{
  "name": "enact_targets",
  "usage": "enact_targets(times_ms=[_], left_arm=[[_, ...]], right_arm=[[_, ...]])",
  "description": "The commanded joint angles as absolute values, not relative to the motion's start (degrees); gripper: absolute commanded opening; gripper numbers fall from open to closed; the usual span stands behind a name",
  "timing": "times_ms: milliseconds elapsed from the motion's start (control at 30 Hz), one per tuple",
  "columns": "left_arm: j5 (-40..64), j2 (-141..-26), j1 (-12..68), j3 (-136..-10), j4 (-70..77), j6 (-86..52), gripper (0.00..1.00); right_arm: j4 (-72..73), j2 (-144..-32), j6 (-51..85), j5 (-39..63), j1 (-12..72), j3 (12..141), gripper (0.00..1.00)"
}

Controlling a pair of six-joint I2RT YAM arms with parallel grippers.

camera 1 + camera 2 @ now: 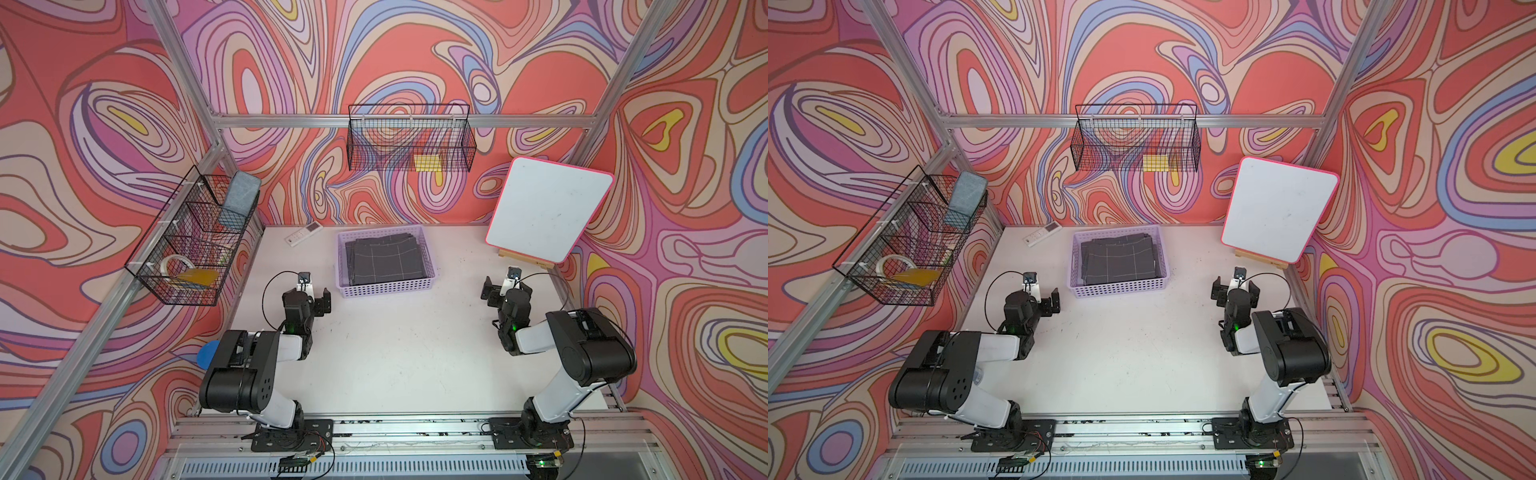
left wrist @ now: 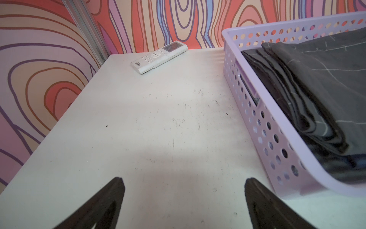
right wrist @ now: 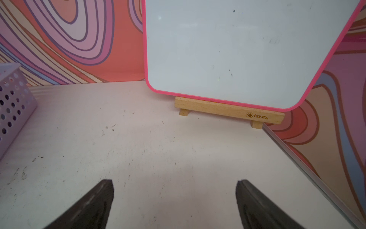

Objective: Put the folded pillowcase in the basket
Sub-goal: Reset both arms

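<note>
pillowcase (image 1: 384, 259): dark grey, folded flat | inside lilac basket (image 1: 388, 287)

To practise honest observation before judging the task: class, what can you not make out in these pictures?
- Basket floor: mostly covered by the folded pillowcase in both top views.
- Remote button labels: too small in the top views and the left wrist view.
- Blue disc: in a top view, mostly hidden behind the left arm.
- Whiteboard top: cut off by the right wrist view's edge.

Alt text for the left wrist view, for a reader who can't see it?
A folded dark grey pillowcase lies inside the lilac basket on a white table. The left gripper is open and empty; a white remote lies near the wall.
</note>
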State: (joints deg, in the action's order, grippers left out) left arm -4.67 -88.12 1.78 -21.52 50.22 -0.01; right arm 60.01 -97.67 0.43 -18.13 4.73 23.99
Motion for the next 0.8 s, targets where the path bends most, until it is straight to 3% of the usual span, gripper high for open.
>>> enact_targets(times_ms=[0,767], left_arm=[[-4.48,-88.04,1.43,-21.67,50.23,-0.49,0.99],[-4.48,-88.07,1.41,-21.62,50.36,-0.59,0.99]], right_arm=[[58.56,-97.78,1.72,-17.05,4.21,25.15,0.98],[58.49,-97.83,1.93,-15.64,3.34,25.40,0.98]])
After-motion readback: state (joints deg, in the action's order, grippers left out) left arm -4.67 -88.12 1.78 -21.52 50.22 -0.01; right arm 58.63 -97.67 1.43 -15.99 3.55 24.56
